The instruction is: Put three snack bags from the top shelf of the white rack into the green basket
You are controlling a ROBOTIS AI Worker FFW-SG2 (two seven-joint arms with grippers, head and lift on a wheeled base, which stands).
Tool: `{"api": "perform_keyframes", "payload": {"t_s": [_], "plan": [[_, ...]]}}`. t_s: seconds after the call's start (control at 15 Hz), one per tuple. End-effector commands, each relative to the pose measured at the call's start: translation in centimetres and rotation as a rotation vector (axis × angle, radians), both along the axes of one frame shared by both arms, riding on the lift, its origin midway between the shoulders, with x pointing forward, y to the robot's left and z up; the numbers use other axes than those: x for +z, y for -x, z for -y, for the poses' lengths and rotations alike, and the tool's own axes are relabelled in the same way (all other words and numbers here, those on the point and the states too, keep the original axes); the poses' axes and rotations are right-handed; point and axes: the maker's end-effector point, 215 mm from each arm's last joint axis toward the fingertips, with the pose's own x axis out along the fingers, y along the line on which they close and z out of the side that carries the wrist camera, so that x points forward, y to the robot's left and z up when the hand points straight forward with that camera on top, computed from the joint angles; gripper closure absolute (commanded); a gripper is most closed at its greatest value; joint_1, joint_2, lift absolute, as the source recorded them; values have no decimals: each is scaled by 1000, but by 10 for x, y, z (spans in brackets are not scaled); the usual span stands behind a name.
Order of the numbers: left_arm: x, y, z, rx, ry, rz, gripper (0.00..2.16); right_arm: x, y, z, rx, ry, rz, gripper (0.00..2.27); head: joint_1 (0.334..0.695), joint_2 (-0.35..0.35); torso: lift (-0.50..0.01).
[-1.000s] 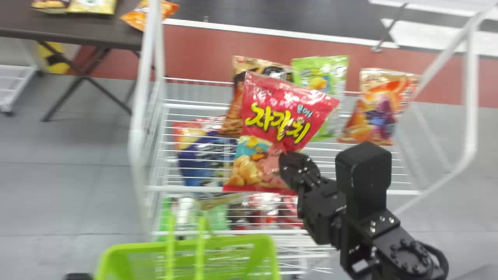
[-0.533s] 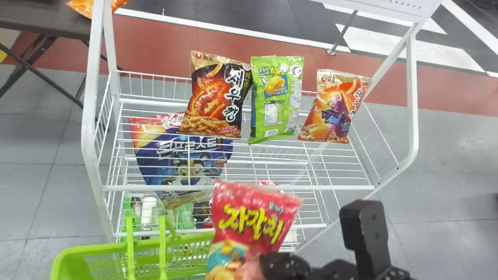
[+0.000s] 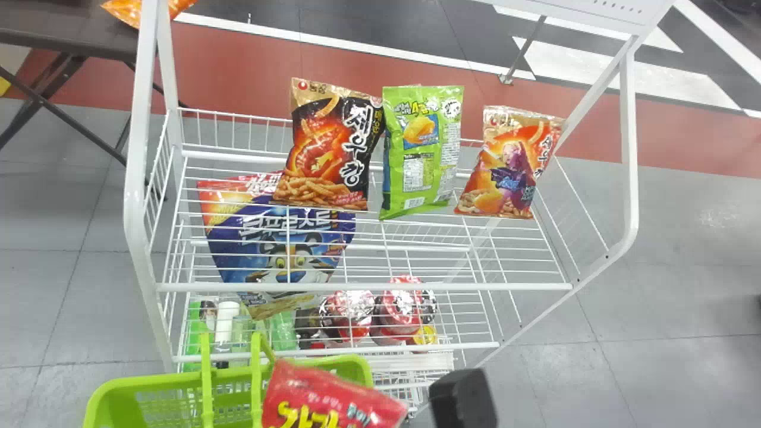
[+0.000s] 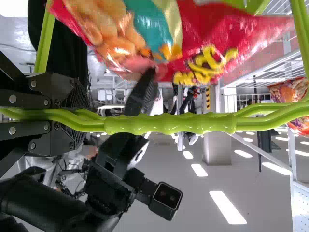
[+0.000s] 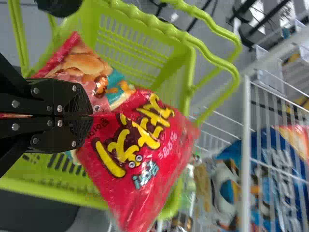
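- Presently, a red snack bag [image 3: 327, 398] is poised over the mouth of the green basket [image 3: 116, 389], tilted, in front of the white rack [image 3: 138, 196].
- Right gripper [image 5: 91, 116]: clenched on that red bag, its black fingers pinching the packet toward the end printed with golden snacks. The right arm [image 3: 464, 398] comes in from the bottom edge of the head view.
- Left gripper [image 4: 75, 115]: closed around the basket's ribbed handle [image 4: 169, 124], one black finger on either side of the green bars.
- Top shelf [image 3: 368, 287], toward the back: three more snack bags in a row. A black-and-orange bag [image 3: 333, 148] stands at the left, a green bag [image 3: 422, 151] right beside it, and an orange bag [image 3: 508, 166] with a purple figure on the front sits a little apart at the right.
- Beneath, seen through the wires: a blue bag [image 3: 285, 244] bearing a cartoon tiger lies at the rack's left side. Lower down, red-and-silver packages [image 3: 398, 309] stand near a white container [image 3: 227, 321].
- Background, far left: another orange packet [image 3: 128, 10] rests at the edge of a dark table [image 3: 44, 30].
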Motion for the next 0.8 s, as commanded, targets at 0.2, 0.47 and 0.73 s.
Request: {"api": "perform_keyframes", "payload": {"t_s": [0.2, 0.47, 0.73], "plan": [[1, 1, 2, -3, 3, 1, 2145, -38, -5, -43, 128, 25, -18, 2047, 695, -350, 0], [2, 2, 0, -4, 5, 4, 2145, -60, -40, -45, 135, 43, 54, 437, 695, -226, 0], [2, 2, 0, -4, 5, 3, 2145, -48, -45, -19, 84, 33, 61, 49, 695, -225, 0]]}}
